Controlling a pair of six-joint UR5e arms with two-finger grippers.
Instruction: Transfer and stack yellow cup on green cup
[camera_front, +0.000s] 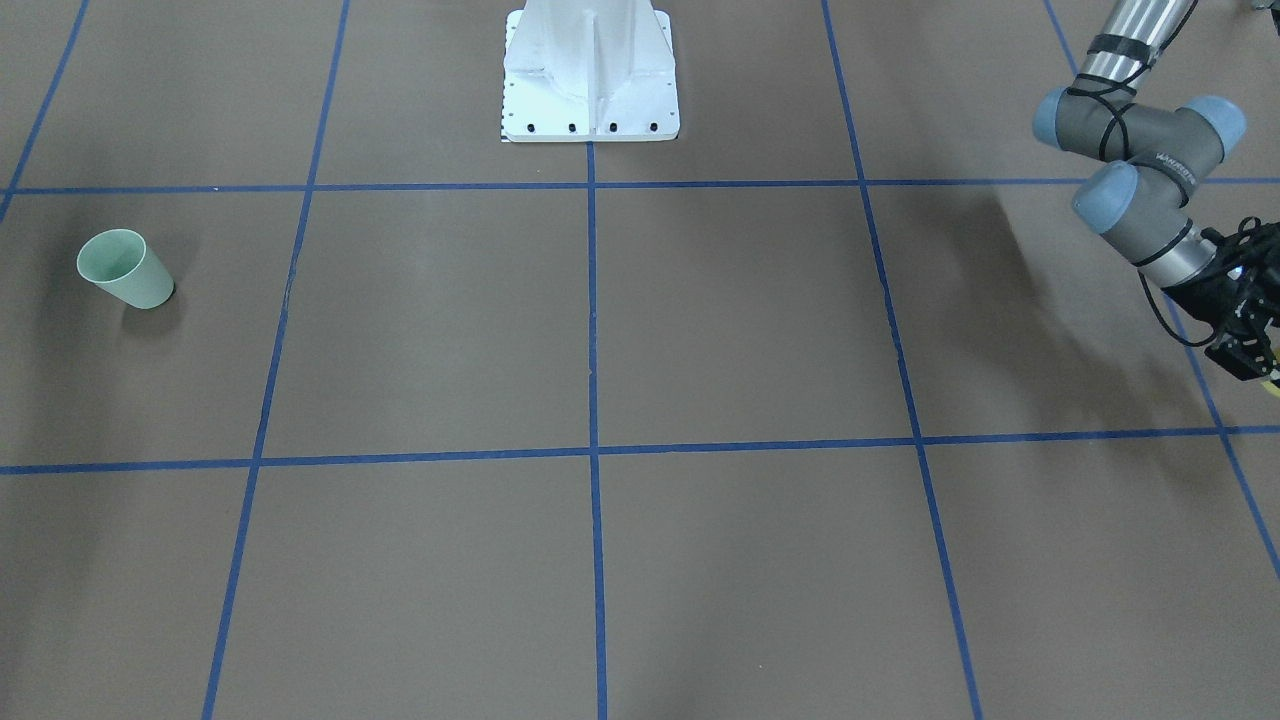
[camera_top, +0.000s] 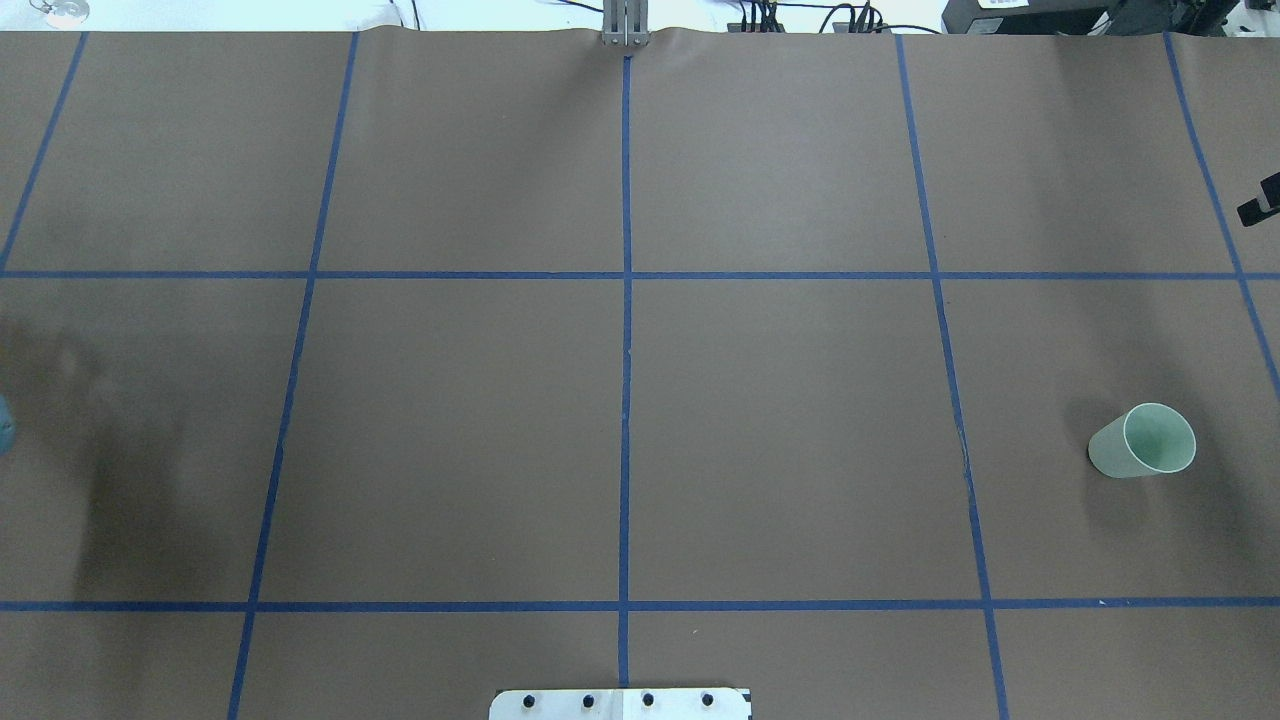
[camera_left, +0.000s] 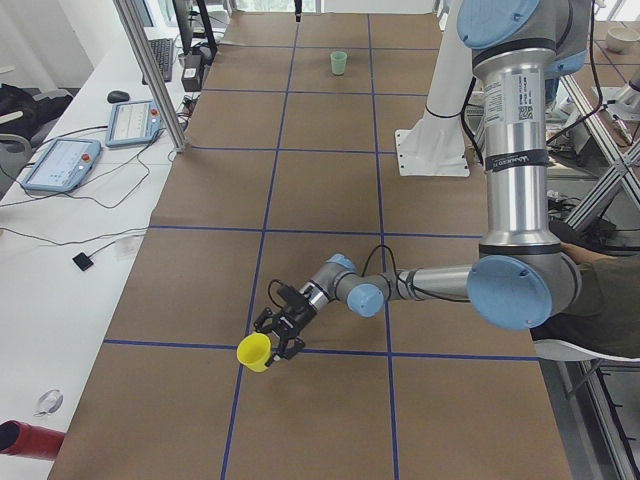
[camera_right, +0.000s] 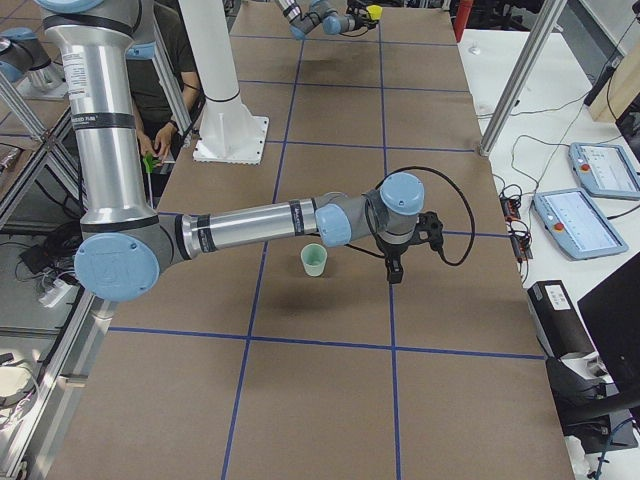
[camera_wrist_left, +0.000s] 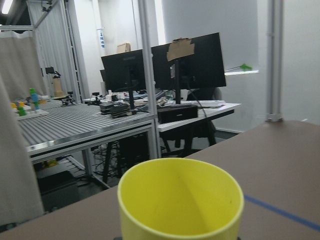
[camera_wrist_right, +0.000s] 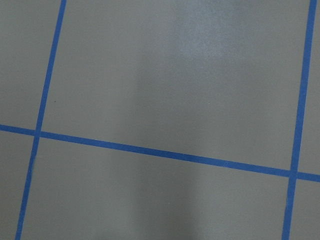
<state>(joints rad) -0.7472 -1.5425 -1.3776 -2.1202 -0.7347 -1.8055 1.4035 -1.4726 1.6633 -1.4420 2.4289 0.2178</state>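
Note:
The yellow cup (camera_left: 255, 352) is in my left gripper (camera_left: 274, 343), held low over the table near the left end, rim turned up. It fills the bottom of the left wrist view (camera_wrist_left: 180, 200); no fingers show there. In the front view the left gripper (camera_front: 1252, 352) is cut off by the right edge. The green cup (camera_top: 1145, 440) stands upright near the table's right end, on the left in the front view (camera_front: 125, 268). My right gripper (camera_right: 394, 270) hangs just beyond the green cup (camera_right: 314, 260), apart from it. It is open.
The white robot base (camera_front: 590, 75) stands at the middle of the near edge. Blue tape lines (camera_top: 626, 300) grid the brown table. A side bench with tablets (camera_left: 62, 165) and metal posts (camera_left: 150, 75) flanks the far side. A person (camera_right: 165, 60) sits behind the robot.

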